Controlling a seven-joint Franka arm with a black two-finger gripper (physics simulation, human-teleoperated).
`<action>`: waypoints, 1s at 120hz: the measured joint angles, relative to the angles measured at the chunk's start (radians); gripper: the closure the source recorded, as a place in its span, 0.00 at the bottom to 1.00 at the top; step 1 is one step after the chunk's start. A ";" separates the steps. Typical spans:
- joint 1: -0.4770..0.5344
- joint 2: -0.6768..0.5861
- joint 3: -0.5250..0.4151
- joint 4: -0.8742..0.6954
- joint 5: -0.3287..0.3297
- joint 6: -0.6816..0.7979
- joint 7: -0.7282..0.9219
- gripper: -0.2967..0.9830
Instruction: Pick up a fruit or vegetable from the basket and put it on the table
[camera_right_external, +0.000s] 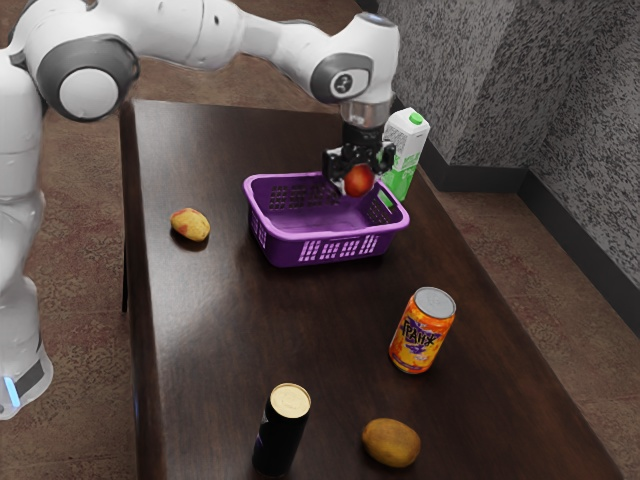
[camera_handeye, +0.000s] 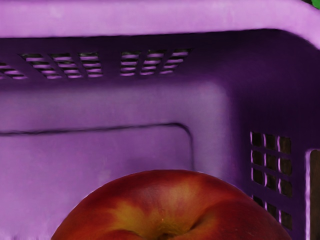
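Nearest the wrist camera sits a red-and-yellow nectarine (camera_handeye: 170, 210), the fruit to be moved; the exterior view has it raised above the floor of the purple basket (camera_right_external: 325, 236), at the corner by the milk carton (camera_right_external: 405, 150). The gripper (camera_right_external: 358, 178) looks clamped on it, one finger to each side. Getting it out calls for a straight lift first, until fruit and fingertips both clear the rim, then a level carry away from the carton to the bare table (camera_right_external: 300, 330) between basket and orange soda can (camera_right_external: 422, 332). Lower it gently and let go only on contact, since something this round could roll. Its stem hollow points up toward the hand, and so, I judge, does its core; being nearly round, it shows no clear long axis.
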 joint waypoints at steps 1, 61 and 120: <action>-0.009 -0.008 0.000 0.011 0.008 -0.007 0.002 0.48; -0.505 -0.181 0.007 -0.234 0.179 -0.240 0.280 0.47; -0.491 -0.181 0.013 -0.008 0.254 -0.212 0.534 0.26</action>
